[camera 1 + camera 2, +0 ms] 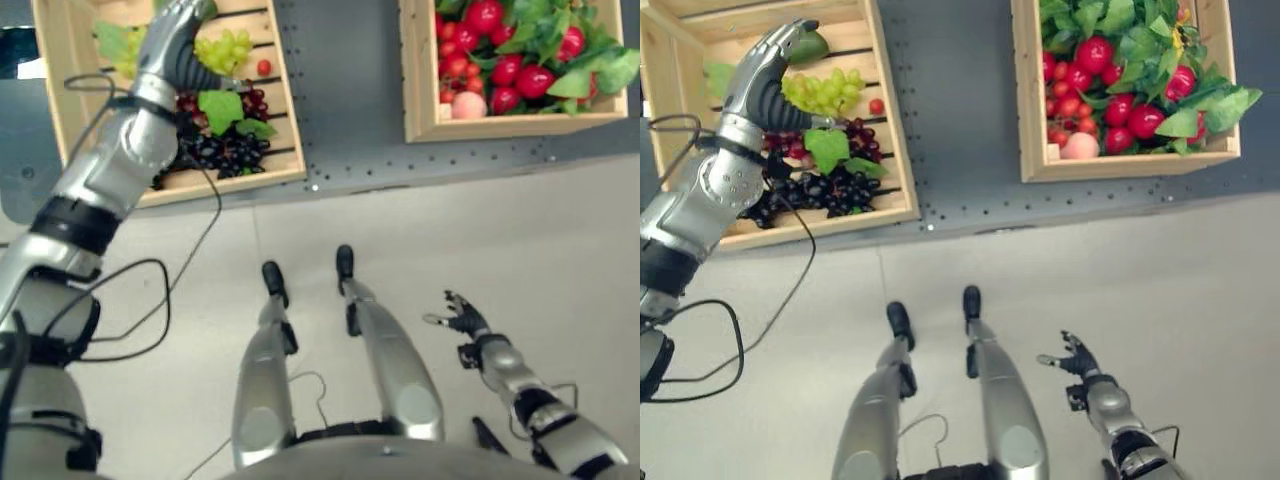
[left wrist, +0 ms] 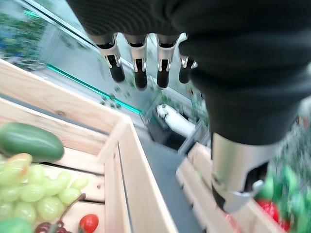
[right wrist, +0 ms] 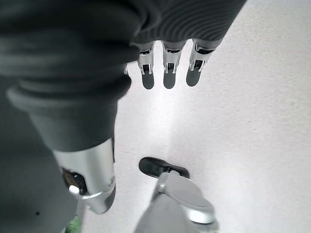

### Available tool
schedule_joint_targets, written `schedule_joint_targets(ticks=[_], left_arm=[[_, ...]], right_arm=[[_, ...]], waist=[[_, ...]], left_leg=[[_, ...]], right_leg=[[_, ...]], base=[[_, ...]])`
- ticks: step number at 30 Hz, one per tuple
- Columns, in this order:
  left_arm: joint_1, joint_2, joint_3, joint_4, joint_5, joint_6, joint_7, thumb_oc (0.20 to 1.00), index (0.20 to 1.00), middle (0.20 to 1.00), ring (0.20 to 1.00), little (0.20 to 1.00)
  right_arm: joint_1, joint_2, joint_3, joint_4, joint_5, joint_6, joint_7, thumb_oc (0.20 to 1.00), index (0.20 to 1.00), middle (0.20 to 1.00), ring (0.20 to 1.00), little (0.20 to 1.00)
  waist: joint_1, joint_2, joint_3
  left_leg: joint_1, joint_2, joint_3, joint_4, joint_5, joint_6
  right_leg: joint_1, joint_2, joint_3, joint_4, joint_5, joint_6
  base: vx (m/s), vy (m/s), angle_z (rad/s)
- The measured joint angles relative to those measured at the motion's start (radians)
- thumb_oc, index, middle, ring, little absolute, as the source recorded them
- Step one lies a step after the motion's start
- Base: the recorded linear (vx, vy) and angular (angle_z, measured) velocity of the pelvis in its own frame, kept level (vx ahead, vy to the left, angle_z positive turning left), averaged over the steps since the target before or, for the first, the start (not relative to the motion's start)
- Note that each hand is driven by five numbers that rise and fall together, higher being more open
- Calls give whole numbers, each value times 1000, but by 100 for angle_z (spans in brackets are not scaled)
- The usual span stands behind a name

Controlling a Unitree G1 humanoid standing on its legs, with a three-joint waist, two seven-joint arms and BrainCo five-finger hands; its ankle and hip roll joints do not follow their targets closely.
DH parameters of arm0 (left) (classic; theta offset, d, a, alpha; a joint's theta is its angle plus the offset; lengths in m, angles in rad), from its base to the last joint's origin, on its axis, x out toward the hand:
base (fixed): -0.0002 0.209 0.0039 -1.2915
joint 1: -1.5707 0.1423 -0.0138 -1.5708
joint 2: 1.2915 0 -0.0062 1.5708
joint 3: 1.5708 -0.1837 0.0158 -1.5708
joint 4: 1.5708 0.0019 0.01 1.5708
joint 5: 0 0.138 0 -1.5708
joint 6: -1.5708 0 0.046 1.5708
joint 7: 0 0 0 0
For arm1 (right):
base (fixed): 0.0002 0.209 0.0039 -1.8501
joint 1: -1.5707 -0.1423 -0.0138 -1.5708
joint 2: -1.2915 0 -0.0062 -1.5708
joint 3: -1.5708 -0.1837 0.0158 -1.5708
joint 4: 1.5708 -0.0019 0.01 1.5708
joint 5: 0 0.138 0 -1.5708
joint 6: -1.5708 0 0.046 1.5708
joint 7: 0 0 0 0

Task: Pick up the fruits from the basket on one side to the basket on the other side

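Two light wooden slatted crates sit on a dark grey table (image 1: 340,110), one on the left and one on the right, well apart.

The left wooden crate (image 1: 890,150) holds a bunch of light green grapes (image 1: 825,92), a bunch of dark purple grapes (image 1: 825,190), a bunch of dark red grapes (image 1: 862,135), one small red cherry tomato (image 1: 876,106), a smooth dark green fruit shaped like a long oval (image 1: 808,46) and a few flat green leaves (image 1: 826,148).

The robot's left hand (image 1: 775,60) reaches over this crate from the near left. It hangs above the fruit, over the far part of the crate. Its fingers (image 2: 140,65) are straight and relaxed, and they hold nothing. The dark green fruit lies just beside the fingertips in the head views. In the left wrist view it lies down in the crate, apart from the hand. The light green grapes lie just near of the hand, and the dark purple grapes lie nearer still, beside the arm. The small red tomato sits to the right of the green grapes, close to the crate's right wall.

The right wooden crate (image 1: 418,90) is packed with shiny red round fruits (image 1: 520,70), one pale pink peach (image 1: 468,104) at its near left corner, and lots of green leaves (image 1: 590,75).

The robot's right hand (image 1: 466,318) hangs low over the pale grey floor (image 1: 560,250), near and to the right, far from both crates. Its fingers (image 3: 169,73) are spread and loose, with nothing in them.
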Motion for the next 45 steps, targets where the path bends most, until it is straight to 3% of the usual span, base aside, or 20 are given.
schedule_joint_targets(ticks=[5, 7, 9, 12, 19, 32, 45], left_arm=[[-169, -13, -227, 195, 88, 39, -79, 1000, 1000, 1000, 1000, 1000], [-170, -15, -228, 207, 90, 45, -85, 1000, 1000, 1000, 1000, 1000], [-218, -25, -313, 263, 122, 59, -105, 1000, 1000, 1000, 1000, 1000], [-241, -21, -359, 286, 173, 70, -151, 1000, 1000, 1000, 1000, 1000], [-237, -7, -381, 335, 209, 84, -233, 1000, 1000, 1000, 1000, 1000], [-193, 109, -377, 354, 210, 86, -234, 1000, 1000, 1000, 1000, 1000], [-141, 100, -319, 335, 238, 98, -206, 1000, 1000, 1000, 1000, 1000]], right_arm=[[-5, 5, 1, 4, 20, -1, 1, 1000, 1000, 1000, 1000, 1000], [-5, 5, 3, 2, 35, -1, 1, 1000, 1000, 1000, 1000, 1000], [-6, 4, 22, 3, 45, -1, 4, 1000, 1000, 1000, 1000, 1000], [-5, 7, 35, 4, 56, -1, 6, 1000, 1000, 1000, 1000, 1000], [-5, 15, 38, 7, 76, 1, 27, 1000, 1000, 1000, 1000, 1000], [1, 16, 38, 3, 94, 2, 56, 1000, 1000, 1000, 1000, 1000], [15, 8, 38, -93, 113, 1, 65, 1000, 1000, 1000, 1000, 1000]], waist=[[-5, -10, 5], [-7, -11, 6], [-2, -12, 6], [-2, -12, 6], [2, -21, 10], [1, -23, 10], [-4, -33, 14]], left_leg=[[-10, 1, -2, 3, -2, -1], [-11, 1, -2, 3, -3, -2], [-14, 1, -5, 4, -3, -2], [-35, 0, -5, 22, -8, 2], [-60, 0, -5, 51, -15, 7], [-80, 0, -5, 58, -18, 7], [-107, 3, -6, 71, -18, 7]], right_leg=[[-14, 0, -3, 1, 0, -1], [-14, 0, -3, 1, 0, -1], [-15, -1, -5, 1, 0, -1], [-30, -3, -3, 8, 1, -1], [-44, -6, -3, 11, 9, -7], [-66, -6, -2, 15, 13, -8], [-92, -5, -1, 23, 11, -4]], base=[[4, -5, -6], [0, 0, 0], [-4, 2, 5], [-2, 1, 1], [0, 0, 0], [-1, 0, -1], [0, 0, 0]])
